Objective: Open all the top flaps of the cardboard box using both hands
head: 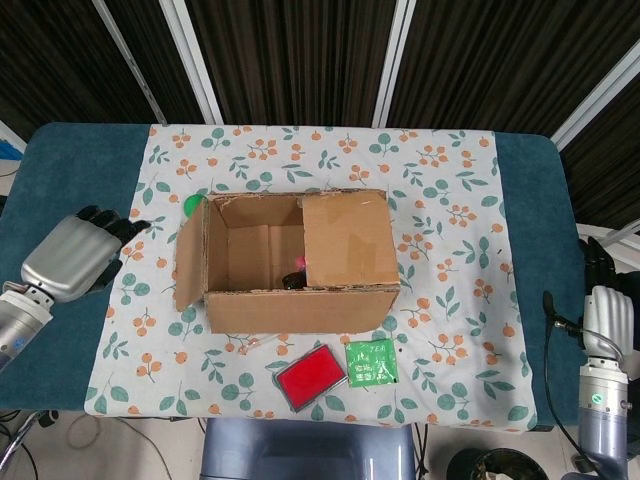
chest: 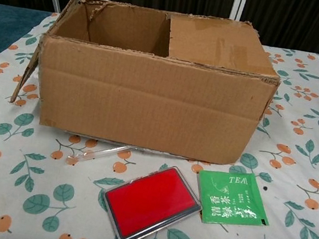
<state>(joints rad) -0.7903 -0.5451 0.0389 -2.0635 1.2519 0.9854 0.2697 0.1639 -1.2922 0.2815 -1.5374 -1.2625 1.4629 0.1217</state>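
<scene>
Cardboard box sits at the middle of the frame on the floral cloth covering the table, its long axis running left to right. One flap lies closed over the right half; one left flap hangs down outside the left wall. Contents inside are dark and hard to make out. Left hand, at the left edge, holds nothing, fingers apart. Right hand at the lower right edge is partly cut off; it is open. One red case, one green tea packet and one clear tube lie before the box.
</scene>
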